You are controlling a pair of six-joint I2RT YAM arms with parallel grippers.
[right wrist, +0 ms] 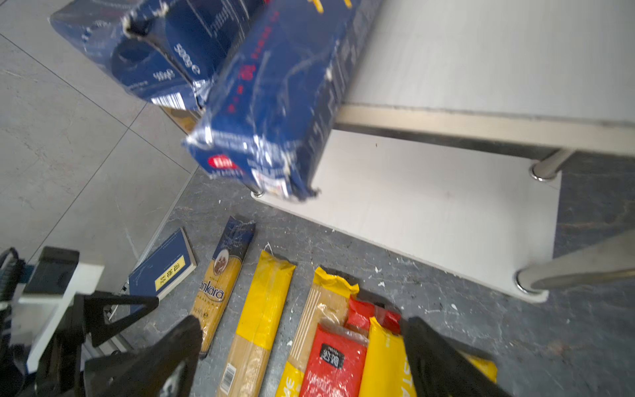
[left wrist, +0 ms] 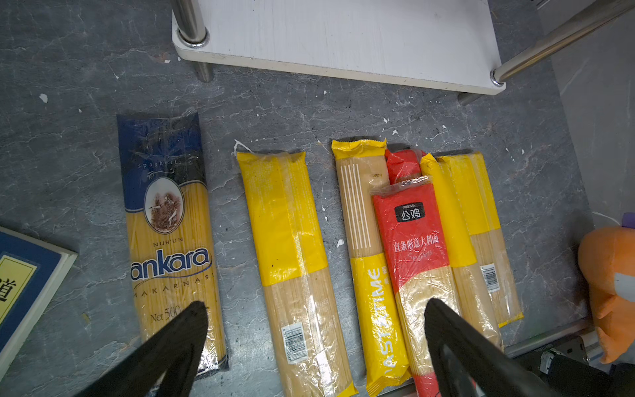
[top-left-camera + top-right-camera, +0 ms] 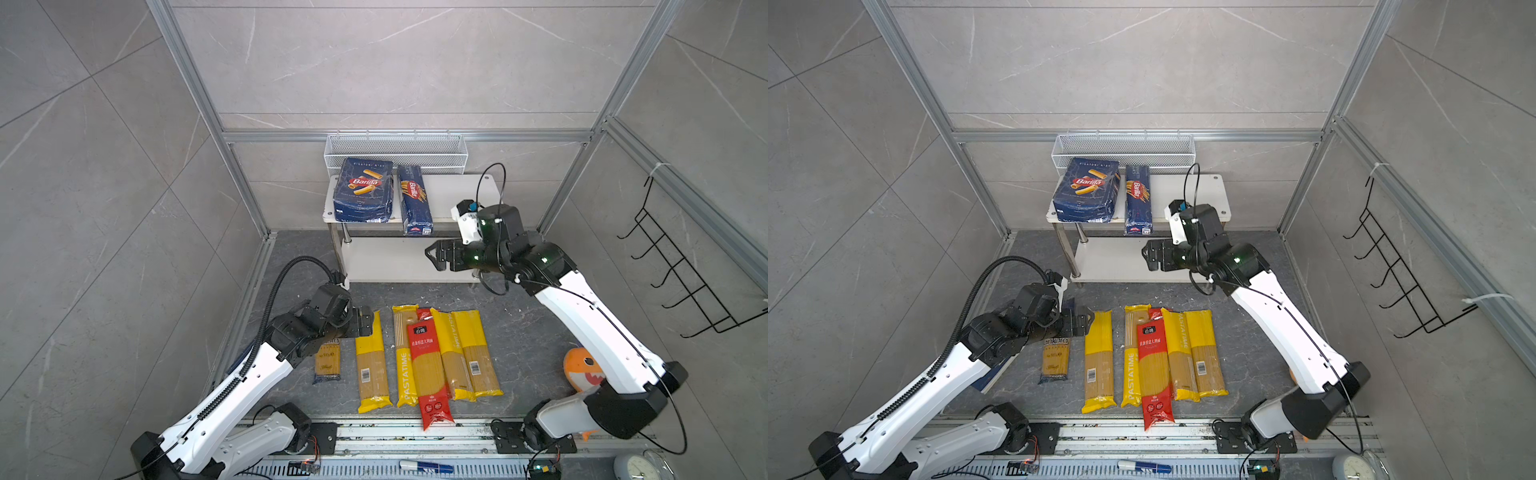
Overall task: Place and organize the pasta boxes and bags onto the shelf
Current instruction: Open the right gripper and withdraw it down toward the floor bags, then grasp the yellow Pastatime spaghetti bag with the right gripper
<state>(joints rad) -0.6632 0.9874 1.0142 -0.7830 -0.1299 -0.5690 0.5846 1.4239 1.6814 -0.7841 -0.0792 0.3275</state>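
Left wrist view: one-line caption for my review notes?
Open left gripper hovers over spaghetti bags lying in a row before the shelf.

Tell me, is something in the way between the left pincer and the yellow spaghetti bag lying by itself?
Nothing visible is. The left pincer is open above that yellow spaghetti bag, with only air between them. The ankara bag lies to one side, apart from it.
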